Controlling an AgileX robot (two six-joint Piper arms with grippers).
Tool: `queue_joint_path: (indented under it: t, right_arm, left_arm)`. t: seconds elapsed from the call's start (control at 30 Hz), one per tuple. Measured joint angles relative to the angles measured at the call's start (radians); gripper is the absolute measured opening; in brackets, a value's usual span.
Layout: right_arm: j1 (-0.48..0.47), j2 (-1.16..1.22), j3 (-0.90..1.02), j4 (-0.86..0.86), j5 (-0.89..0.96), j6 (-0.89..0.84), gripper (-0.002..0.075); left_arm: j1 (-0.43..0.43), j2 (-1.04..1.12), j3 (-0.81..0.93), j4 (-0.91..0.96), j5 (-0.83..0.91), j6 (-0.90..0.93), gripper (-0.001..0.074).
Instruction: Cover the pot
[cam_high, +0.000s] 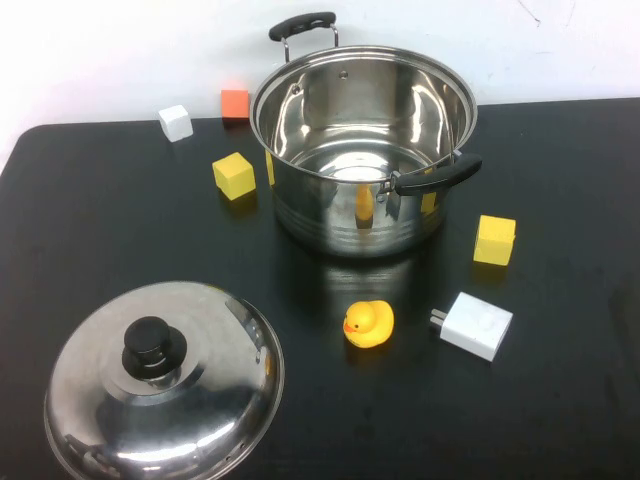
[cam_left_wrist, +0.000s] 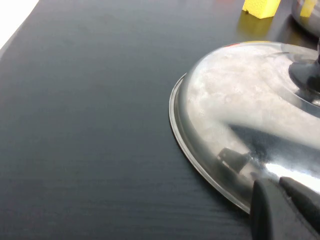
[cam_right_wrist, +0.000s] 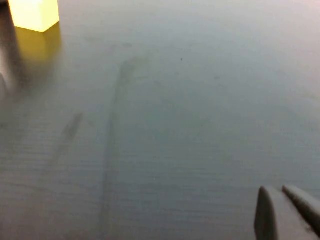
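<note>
The pot (cam_high: 340, 215) is a large shiny steel stockpot with two black handles. It stands open and empty at the back middle of the black table. The domed steel lid (cam_high: 200, 400) with a black knob (cam_high: 153, 345) lies on the table at the front left. Neither arm shows in the high view. In the left wrist view, my left gripper (cam_left_wrist: 276, 184) is shut and empty, well above the table in front of the lid (cam_left_wrist: 240, 100). In the right wrist view, my right gripper (cam_right_wrist: 276, 190) is shut and empty over bare table.
A yellow duck (cam_high: 369, 324) and a white charger (cam_high: 476, 325) lie in front of the pot. Yellow cubes sit at its left (cam_high: 234, 175) and right (cam_high: 494, 240). An orange cube (cam_high: 235, 103) and a white cube (cam_high: 176, 122) are at the back left.
</note>
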Motion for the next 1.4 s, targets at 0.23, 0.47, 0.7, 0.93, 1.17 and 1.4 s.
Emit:
queue_joint_path:
  t: [0.23,0.47,0.7,0.93,1.17,1.4]
  right_arm:
    - [0.0,0.0,0.0,0.0,0.0,0.0,-0.0002]
    - [0.0,0.0,0.0,0.0,0.0,0.0,-0.0002]
    - [0.0,0.0,0.0,0.0,0.0,0.0,-0.0002]
    - [0.0,0.0,0.0,0.0,0.0,0.0,-0.0002]
    - [0.0,0.0,0.0,0.0,0.0,0.0,-0.0002]
    - [0.0,0.0,0.0,0.0,0.0,0.0,-0.0002]
  left_arm:
    - [0.0,0.0,0.0,0.0,0.0,0.0,-0.0002]
    - [0.0,0.0,0.0,0.0,0.0,0.002,-0.0002]
    - [0.0,0.0,0.0,0.0,0.0,0.002,-0.0002]
    - [0.0,0.0,0.0,0.0,0.0,0.002,-0.0002]
    - [0.0,0.0,0.002,-0.002,-0.036,0.004,-0.0002]
    - [0.0,0.0,0.003,-0.01,-0.431,0.004,-0.0002]
